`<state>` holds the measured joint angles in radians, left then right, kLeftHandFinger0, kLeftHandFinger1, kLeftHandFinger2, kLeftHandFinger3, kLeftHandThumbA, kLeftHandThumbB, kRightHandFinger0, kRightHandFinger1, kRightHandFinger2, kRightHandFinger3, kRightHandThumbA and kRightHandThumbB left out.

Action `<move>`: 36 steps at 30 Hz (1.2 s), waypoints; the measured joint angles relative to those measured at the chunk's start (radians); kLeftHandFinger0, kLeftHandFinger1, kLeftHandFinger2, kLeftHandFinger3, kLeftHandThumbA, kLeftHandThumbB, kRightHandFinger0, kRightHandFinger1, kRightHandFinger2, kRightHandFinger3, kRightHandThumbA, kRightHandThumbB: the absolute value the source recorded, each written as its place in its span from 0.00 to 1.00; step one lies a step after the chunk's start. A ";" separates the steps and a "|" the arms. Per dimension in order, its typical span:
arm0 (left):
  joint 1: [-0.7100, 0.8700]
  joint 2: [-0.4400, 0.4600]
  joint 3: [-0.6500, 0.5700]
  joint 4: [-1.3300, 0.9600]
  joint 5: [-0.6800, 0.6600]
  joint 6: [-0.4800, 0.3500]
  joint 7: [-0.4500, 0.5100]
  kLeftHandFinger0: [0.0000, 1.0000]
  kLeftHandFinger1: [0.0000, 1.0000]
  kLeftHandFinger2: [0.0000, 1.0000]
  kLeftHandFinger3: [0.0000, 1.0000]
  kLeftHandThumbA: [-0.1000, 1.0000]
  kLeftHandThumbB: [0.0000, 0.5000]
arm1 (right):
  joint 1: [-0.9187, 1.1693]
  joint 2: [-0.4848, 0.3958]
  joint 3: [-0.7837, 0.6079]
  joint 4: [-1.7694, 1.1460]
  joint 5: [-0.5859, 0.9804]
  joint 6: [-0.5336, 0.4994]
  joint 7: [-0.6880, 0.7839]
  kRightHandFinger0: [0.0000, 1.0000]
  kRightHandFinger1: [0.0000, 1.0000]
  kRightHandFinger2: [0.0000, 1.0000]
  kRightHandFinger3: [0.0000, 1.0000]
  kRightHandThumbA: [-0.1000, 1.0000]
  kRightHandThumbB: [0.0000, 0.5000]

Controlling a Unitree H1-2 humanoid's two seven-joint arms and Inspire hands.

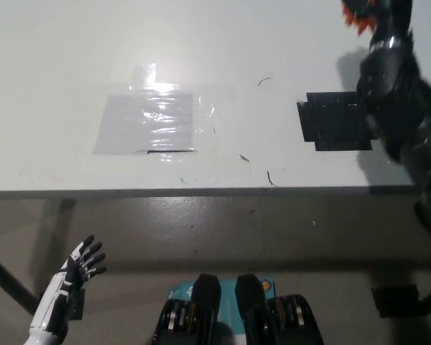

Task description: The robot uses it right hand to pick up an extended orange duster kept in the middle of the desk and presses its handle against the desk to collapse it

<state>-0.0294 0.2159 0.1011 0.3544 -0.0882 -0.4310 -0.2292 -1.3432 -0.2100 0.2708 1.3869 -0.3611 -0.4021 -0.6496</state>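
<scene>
Only a scrap of the orange duster [360,16] shows at the top right edge of the head view, blurred. My black right arm reaches up there from the right, and its hand [388,8] is mostly cut off by the top edge, so its hold on the duster cannot be made out. The rest of the duster is out of the picture. My white left hand [81,262] rests open, fingers spread, low at the left below the desk's front edge.
A white desk [57,57] fills the upper picture, its front edge running across the middle. A clear taped plastic patch [149,122] lies left of centre. A black tape rectangle [330,121] sits beside my right arm.
</scene>
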 measured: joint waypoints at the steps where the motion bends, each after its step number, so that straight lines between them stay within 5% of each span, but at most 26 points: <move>1: 0.000 0.000 0.000 0.000 0.000 0.000 0.000 0.87 0.91 1.00 1.00 1.00 0.59 | -0.022 -0.007 0.019 0.001 -0.010 -0.001 0.001 0.00 0.31 0.75 0.81 0.00 0.32; 3: 0.000 0.000 0.000 0.000 0.000 0.000 0.000 0.87 0.91 1.00 1.00 1.00 0.59 | -0.059 -0.016 0.046 0.001 -0.025 -0.004 0.002 0.00 0.31 0.75 0.81 0.00 0.32; 4: 0.000 0.000 0.000 0.000 0.000 0.000 0.000 0.88 0.91 1.00 1.00 1.00 0.60 | -0.076 -0.018 0.057 0.001 -0.033 -0.005 0.002 0.00 0.27 0.66 0.65 0.00 0.46; 6: 0.000 0.000 0.000 0.000 0.000 0.000 0.000 0.88 0.91 1.00 1.00 1.00 0.60 | -0.100 -0.022 0.110 0.006 -0.057 -0.006 0.009 0.00 0.22 0.61 0.56 0.00 0.51; 8: 0.001 0.000 0.000 0.000 0.000 0.000 0.000 0.88 0.91 1.00 1.00 1.00 0.61 | -0.115 -0.024 0.160 0.010 -0.086 -0.006 0.015 0.00 0.21 0.61 0.56 0.00 0.51; 10: 0.001 0.000 0.000 0.000 0.000 0.000 0.000 0.87 0.90 1.00 1.00 1.00 0.59 | -0.118 -0.024 0.187 0.011 -0.103 -0.006 0.019 0.00 0.14 0.53 0.32 0.00 0.41; 12: 0.001 0.001 0.000 0.000 0.001 0.000 0.000 0.87 0.90 1.00 1.00 1.00 0.59 | -0.118 -0.023 0.221 0.016 -0.124 -0.006 0.027 0.00 0.10 0.50 0.23 0.00 0.41; 13: 0.001 0.000 0.000 0.000 0.001 0.000 0.000 0.87 0.90 1.00 1.00 1.00 0.59 | -0.117 -0.023 0.235 0.020 -0.132 -0.006 0.032 0.00 0.10 0.50 0.23 0.00 0.41; 14: 0.001 0.000 0.000 0.000 0.002 0.000 0.000 0.87 0.90 1.00 1.00 1.00 0.58 | -0.116 -0.023 0.241 0.023 -0.138 -0.006 0.034 0.09 0.22 0.58 0.32 0.00 0.44; 15: 0.001 0.000 0.000 0.000 0.002 0.000 0.000 0.88 0.90 1.00 1.00 1.00 0.58 | -0.115 -0.025 0.282 0.026 -0.155 -0.002 0.033 0.01 0.18 0.57 0.36 0.00 0.45; 19: 0.001 0.000 0.000 0.000 0.001 0.000 0.000 0.87 0.89 1.00 1.00 1.00 0.57 | -0.095 -0.024 0.419 0.035 -0.240 0.007 0.034 0.00 0.14 0.58 0.36 0.00 0.43; 24: 0.012 0.000 -0.001 -0.006 0.001 0.000 0.000 0.88 0.90 1.00 1.00 1.00 0.57 | -0.046 -0.002 0.526 0.045 -0.310 0.027 0.054 0.00 0.23 0.71 0.47 0.00 0.36; 25: 0.015 0.000 -0.001 -0.007 0.001 0.000 0.000 0.87 0.89 1.00 1.00 1.00 0.58 | -0.026 0.006 0.539 0.046 -0.321 0.031 0.060 0.10 0.37 0.84 0.67 0.00 0.37; 26: 0.018 0.000 -0.001 -0.007 0.001 0.000 0.000 0.87 0.89 1.00 1.00 1.00 0.58 | -0.012 0.011 0.544 0.047 -0.326 0.034 0.064 0.06 0.26 0.60 0.61 0.00 0.41; 27: 0.021 0.001 -0.001 -0.007 0.001 0.000 0.000 0.87 0.89 1.00 1.00 1.00 0.57 | 0.009 0.019 0.549 0.048 -0.332 0.036 0.077 0.02 0.19 0.48 0.55 0.00 0.42; 28: 0.022 0.001 -0.001 -0.007 0.001 0.000 0.000 0.87 0.88 1.00 1.00 1.00 0.57 | 0.018 0.023 0.550 0.049 -0.334 0.038 0.084 0.00 0.05 0.30 0.35 0.00 0.33; 30: 0.023 0.001 -0.002 -0.007 0.001 0.000 0.000 0.86 0.88 1.00 1.00 1.00 0.55 | 0.054 0.036 0.556 0.057 -0.345 0.045 0.112 0.00 0.00 0.25 0.28 0.00 0.34; 32: 0.023 0.002 -0.002 -0.007 0.001 0.000 -0.001 0.87 0.88 1.00 1.00 1.00 0.55 | 0.077 0.044 0.559 0.064 -0.354 0.056 0.138 0.00 0.00 0.37 0.32 0.00 0.33; 35: 0.023 0.006 -0.003 -0.008 0.001 0.000 -0.001 0.86 0.87 0.98 1.00 1.00 0.52 | 0.102 0.046 0.558 0.067 -0.360 0.066 0.180 0.00 0.05 0.55 0.51 0.00 0.33; 36: 0.023 0.007 -0.003 -0.008 0.001 0.000 -0.001 0.86 0.87 0.98 1.00 1.00 0.52 | 0.109 0.046 0.556 0.068 -0.360 0.068 0.195 0.00 0.08 0.63 0.66 0.00 0.32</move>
<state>-0.0066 0.2230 0.0981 0.3468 -0.0868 -0.4310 -0.2299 -1.2347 -0.1636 0.8270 1.4553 -0.7215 -0.3336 -0.4550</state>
